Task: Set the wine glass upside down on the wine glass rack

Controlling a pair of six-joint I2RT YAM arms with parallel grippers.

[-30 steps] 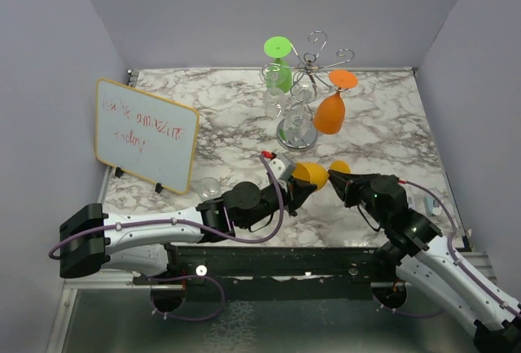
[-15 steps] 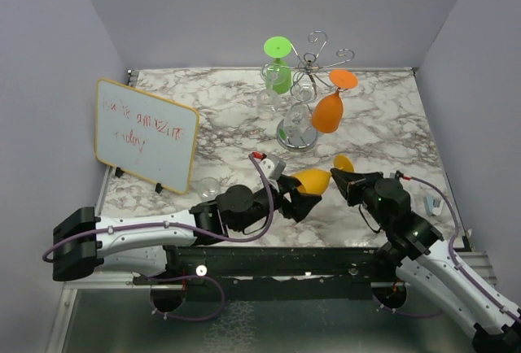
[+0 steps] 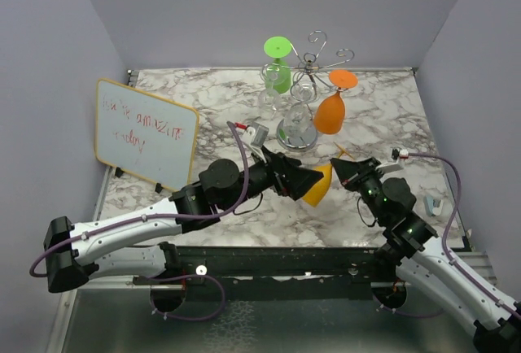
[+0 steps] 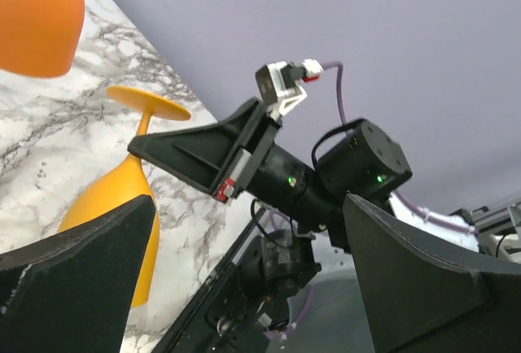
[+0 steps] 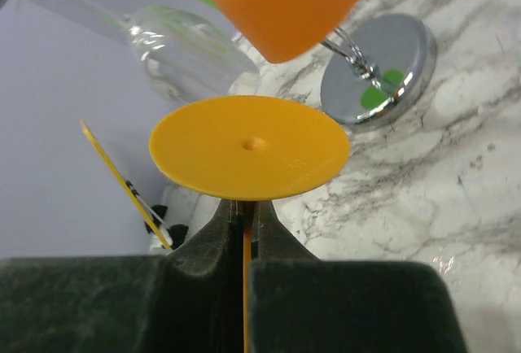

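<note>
Grip on the yellow wine glass (image 3: pixel 320 184) belongs to the right gripper (image 5: pixel 244 211), whose two fingers are pressed together on the thin stem just under the round foot (image 5: pixel 250 147). The glass is tilted. Its foot points up and toward the back of the table (image 3: pixel 383 117), and its bowl slants down toward the left arm.

The left gripper (image 3: pixel 305 182) stands spread wide, with nothing clamped in it. In the left wrist view its fingers (image 4: pixel 73 288) are far apart, and the bowl runs down beside the left-hand one. Whether the bowl touches that finger cannot be told from here. It seems to hang just over the marble rather than rest on it, though the overhead angle leaves that unsure.

The wine glass rack (image 3: pixel 308 64) stands near the back of the table, behind both grippers and apart from the yellow glass, on a round mirrored base (image 5: pixel 378 68). An orange glass (image 3: pixel 330 113) hangs upside down on its right side, and a green glass (image 3: pixel 279 75) hangs on its left. At least one clear glass (image 3: pixel 299 117) hangs near the post. A whiteboard (image 3: pixel 146 133) with red writing leans on the left side of the table.
</note>
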